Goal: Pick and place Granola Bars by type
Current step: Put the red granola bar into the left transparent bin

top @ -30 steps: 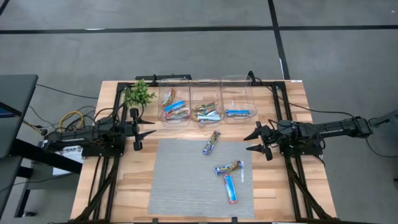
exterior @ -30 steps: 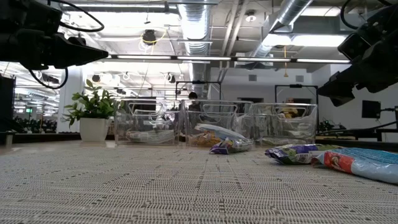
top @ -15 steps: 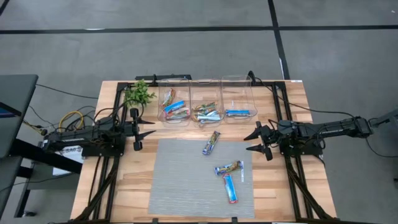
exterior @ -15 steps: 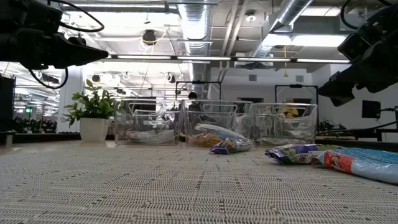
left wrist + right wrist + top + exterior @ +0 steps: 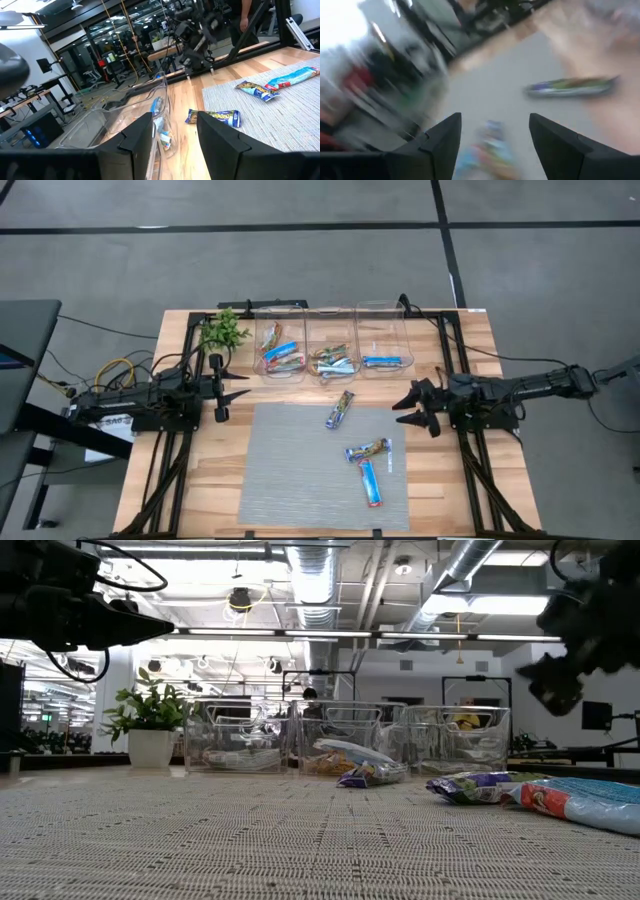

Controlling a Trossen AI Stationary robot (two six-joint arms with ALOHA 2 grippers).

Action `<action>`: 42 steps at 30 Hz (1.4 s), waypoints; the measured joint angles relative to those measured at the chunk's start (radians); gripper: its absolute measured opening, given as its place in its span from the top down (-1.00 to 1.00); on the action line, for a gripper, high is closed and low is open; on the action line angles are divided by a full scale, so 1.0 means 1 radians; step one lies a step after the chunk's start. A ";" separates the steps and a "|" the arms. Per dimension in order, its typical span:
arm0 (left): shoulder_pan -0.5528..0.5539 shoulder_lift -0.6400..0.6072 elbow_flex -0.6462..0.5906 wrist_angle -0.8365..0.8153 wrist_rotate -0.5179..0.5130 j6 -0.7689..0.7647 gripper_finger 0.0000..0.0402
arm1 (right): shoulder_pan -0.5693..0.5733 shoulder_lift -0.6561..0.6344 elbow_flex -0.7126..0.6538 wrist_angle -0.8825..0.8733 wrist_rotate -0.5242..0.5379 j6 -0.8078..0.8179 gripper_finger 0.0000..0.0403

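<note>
Three foil-wrapped granola bars point(image 5: 368, 463) left on grey woven mat point(image 5: 290, 470); clear plastic bins point(image 5: 332, 350) beyond part-filled; both jaws part open, empty.

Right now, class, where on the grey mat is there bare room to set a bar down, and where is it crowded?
The grey mat is bare across its left half, towards the left gripper. Crowded: its right side, where three granola bars lie near the open right gripper.
</note>
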State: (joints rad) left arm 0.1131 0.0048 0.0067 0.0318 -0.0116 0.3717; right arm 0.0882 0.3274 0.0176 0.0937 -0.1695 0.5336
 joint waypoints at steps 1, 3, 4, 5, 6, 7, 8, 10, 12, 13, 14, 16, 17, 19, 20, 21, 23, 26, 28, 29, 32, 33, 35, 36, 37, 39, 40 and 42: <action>0.000 0.000 0.000 0.000 0.000 0.000 0.26 | 0.009 -0.001 0.007 0.022 0.000 0.129 -0.12; 0.000 0.000 0.000 0.000 0.000 0.000 0.26 | 0.022 0.000 0.036 0.043 0.001 0.341 -0.12; 0.000 0.000 0.000 0.000 0.000 0.000 0.26 | 0.027 -0.001 0.050 0.046 0.001 0.421 -0.12; 0.000 0.000 0.000 0.000 0.000 0.000 0.26 | 0.031 -0.001 0.062 0.050 0.001 0.479 -0.12; 0.000 0.000 0.000 0.000 0.000 0.000 0.26 | 0.033 0.000 0.071 0.061 0.005 0.511 -0.12; 0.000 0.000 0.000 0.000 0.000 0.000 0.26 | 0.033 0.000 0.078 0.074 0.008 0.528 -0.12; 0.000 0.000 0.000 0.000 0.000 0.000 0.26 | 0.035 0.000 0.084 0.087 0.010 0.541 -0.12; 0.000 0.000 0.000 0.000 0.000 0.000 0.26 | 0.036 -0.001 0.090 0.116 0.012 0.542 -0.12; 0.000 0.000 0.000 0.000 0.000 -0.001 0.26 | 0.036 -0.001 0.091 0.139 0.011 0.544 -0.12; 0.000 0.000 0.000 0.000 0.000 -0.001 0.26 | 0.036 -0.001 0.091 0.140 0.008 0.557 -0.12; 0.000 0.000 0.000 -0.001 0.000 -0.001 0.26 | 0.036 -0.001 0.091 0.136 0.007 0.577 -0.12; 0.000 0.000 0.000 0.000 0.000 -0.001 0.26 | 0.036 0.000 0.094 0.114 0.003 0.606 -0.12; 0.000 0.000 0.000 0.000 0.000 -0.001 0.26 | 0.036 0.000 0.107 0.079 -0.005 0.605 -0.12; 0.000 0.000 0.000 -0.001 0.000 -0.001 0.26 | 0.042 0.020 0.170 -0.042 -0.034 0.530 -0.12; 0.000 0.000 0.000 -0.001 0.000 -0.001 0.26 | 0.050 0.047 0.217 -0.125 -0.037 0.479 -0.12; 0.000 0.000 0.000 -0.001 0.000 -0.001 0.26 | 0.062 0.082 0.271 -0.229 -0.028 0.432 -0.12; 0.000 0.000 0.000 -0.001 0.000 -0.001 0.26 | 0.093 0.166 0.385 -0.442 0.034 0.358 -0.12; 0.000 0.000 0.000 -0.001 0.000 -0.001 0.26 | 0.150 0.323 0.557 -0.677 0.157 0.328 -0.12; 0.000 0.000 0.000 -0.001 0.000 -0.001 0.26 | 0.191 0.432 0.648 -0.779 0.211 0.357 -0.12; 0.000 0.000 0.000 -0.001 0.000 -0.001 0.26 | 0.210 0.485 0.686 -0.806 0.228 0.380 -0.12; 0.000 0.000 0.000 -0.001 0.000 -0.001 0.26 | 0.261 0.628 0.772 -0.823 0.247 0.455 -0.12; 0.000 0.000 0.000 -0.001 0.000 -0.001 0.26 | 0.275 0.669 0.792 -0.815 0.247 0.482 -0.12; 0.000 0.000 0.000 -0.001 0.000 -0.001 0.26 | 0.303 0.743 0.826 -0.810 0.247 0.536 -0.12; 0.000 0.000 0.000 -0.001 0.000 -0.001 0.26 | 0.318 0.782 0.843 -0.807 0.247 0.562 -0.12; 0.000 0.000 0.000 -0.001 0.000 -0.001 0.26 | 0.331 0.818 0.859 -0.803 0.246 0.588 -0.12; 0.000 0.000 0.000 -0.001 0.000 -0.001 0.26 | 0.356 0.882 0.885 -0.805 0.229 0.642 -0.12; 0.000 0.000 0.000 -0.001 0.000 -0.001 0.26 | 0.368 0.914 0.898 -0.805 0.216 0.668 -0.12; 0.000 0.000 0.000 -0.001 0.000 -0.001 0.26 | 0.390 0.972 0.927 -0.805 0.184 0.721 -0.12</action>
State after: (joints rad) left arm 0.1127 0.0047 0.0067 0.0311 -0.0113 0.3706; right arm 0.4785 1.2990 0.9447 -0.7113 0.0146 1.2548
